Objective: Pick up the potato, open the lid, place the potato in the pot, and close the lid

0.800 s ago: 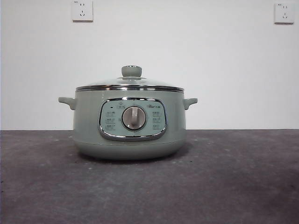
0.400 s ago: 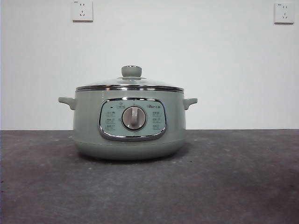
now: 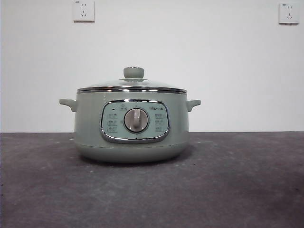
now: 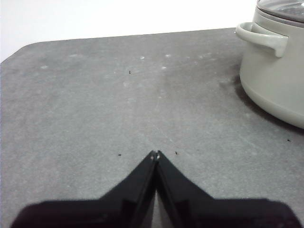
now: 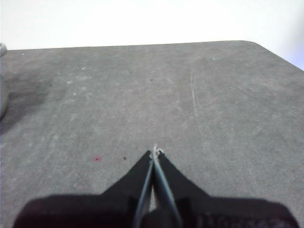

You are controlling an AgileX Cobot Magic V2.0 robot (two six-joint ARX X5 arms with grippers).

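Sage-green pot (image 3: 131, 124) upright at mid-table, control panel and silver dial (image 3: 136, 119) facing the front camera, side handles out to either side. Glass lid (image 3: 132, 86) seated level on the rim, knob (image 3: 134, 72) straight up.

Left gripper (image 4: 156, 154) clenched, tips meeting, nothing between them; hovering over bare table (image 4: 95, 104), with the pot ahead and off to one side, near handle (image 4: 262, 38) closest. Right gripper (image 5: 155, 153) likewise pinched together and empty, over bare table; only a sliver of the pot at the far edge of its view.

Potato in none of the three views. No telling where it lies, which way its long axis runs, or where the dark eye points.

Judged stage: either the very start, with the pickup not yet begun, or the very end, with the potato already under the lid; impossible to tell through the glass from here.

If at the start, how to do the pickup well:
- Find the potato first; no reaching blind.
- Spread the jaws wide before descending.
- Close across the short axis, near the middle, not at the tapered ends.
- Squeeze firmly; smooth skin probably slippery.
- Keep the other gripper free for the knob, straight down from above.
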